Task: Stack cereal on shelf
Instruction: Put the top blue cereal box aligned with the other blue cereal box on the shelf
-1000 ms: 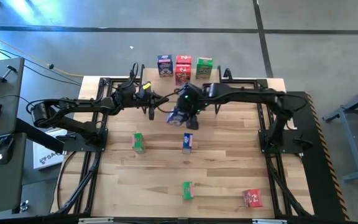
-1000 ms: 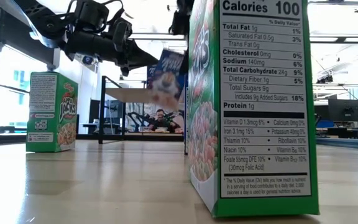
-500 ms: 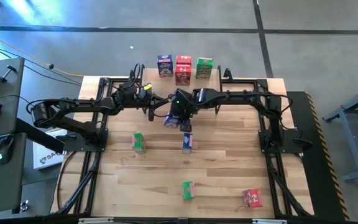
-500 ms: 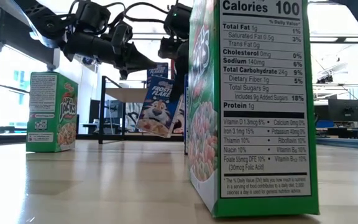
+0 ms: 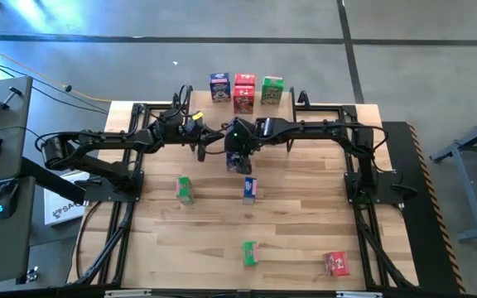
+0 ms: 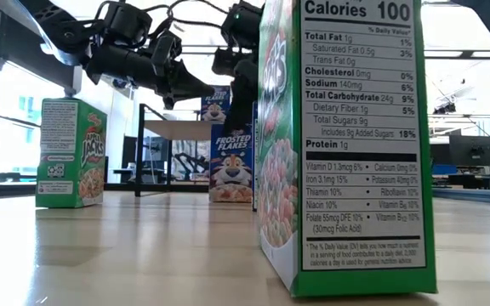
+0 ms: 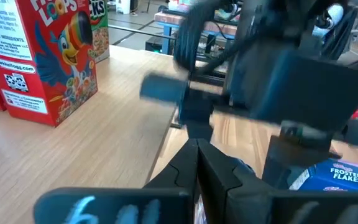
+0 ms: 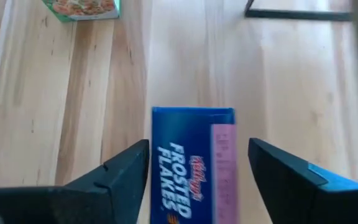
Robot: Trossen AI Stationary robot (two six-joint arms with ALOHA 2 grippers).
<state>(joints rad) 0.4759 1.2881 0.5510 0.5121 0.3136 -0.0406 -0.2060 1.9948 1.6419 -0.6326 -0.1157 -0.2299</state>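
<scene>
A blue Frosted Flakes cereal box (image 6: 230,166) stands upright with its bottom on the table. My right gripper (image 8: 197,171) is open above it, one finger on either side of its top, each with a narrow gap. My left gripper (image 7: 197,152) is shut and hovers just to the box's left (image 5: 204,142), touching nothing. The shelf (image 6: 177,129) stands at the far edge. On it stand a blue (image 5: 219,87), two red (image 5: 243,91) and a green box (image 5: 272,89).
On the table stand another blue box (image 5: 249,189), two green boxes (image 5: 185,189) (image 5: 249,252) and a red one (image 5: 335,263) near the front right. The near green box (image 6: 347,144) fills much of the low view. Bare wood lies between them.
My right gripper has come down and toward the table's left with the blue box. A second ago the box hung tilted in the air. Now it stands upright on the table.
</scene>
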